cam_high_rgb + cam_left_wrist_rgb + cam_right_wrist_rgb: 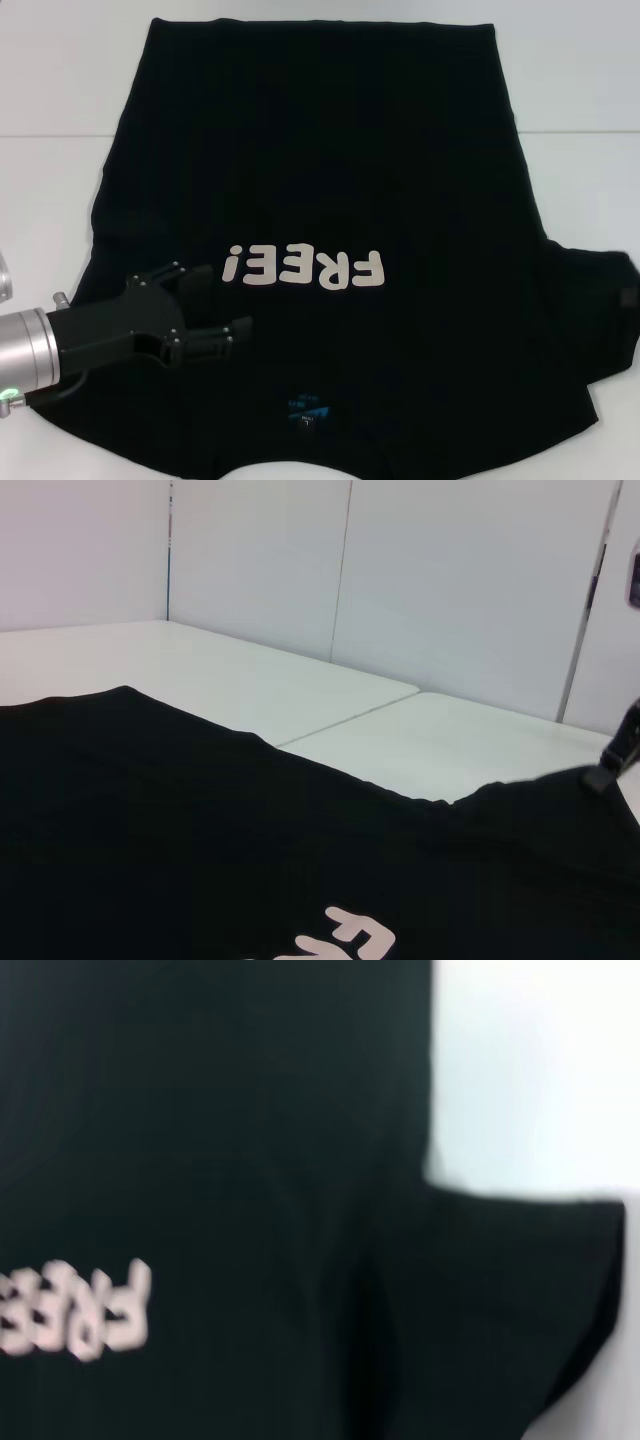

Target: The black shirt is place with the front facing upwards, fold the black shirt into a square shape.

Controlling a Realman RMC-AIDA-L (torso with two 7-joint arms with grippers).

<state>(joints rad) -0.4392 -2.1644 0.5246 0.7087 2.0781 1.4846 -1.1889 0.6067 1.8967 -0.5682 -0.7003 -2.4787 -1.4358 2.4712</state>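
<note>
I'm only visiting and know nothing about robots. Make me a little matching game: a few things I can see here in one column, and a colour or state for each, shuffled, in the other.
Things
1. black shirt
2. "FREE!" lettering
3. neck label
4. left end effector

Colour or state
A. cream, upside down in the head view
B. open, over the shirt's left side
C. small and blue, near the shirt's near edge
D. spread flat on the white table, front facing up

Pairs: 1-D, 2-A, 3-C, 4-B
</note>
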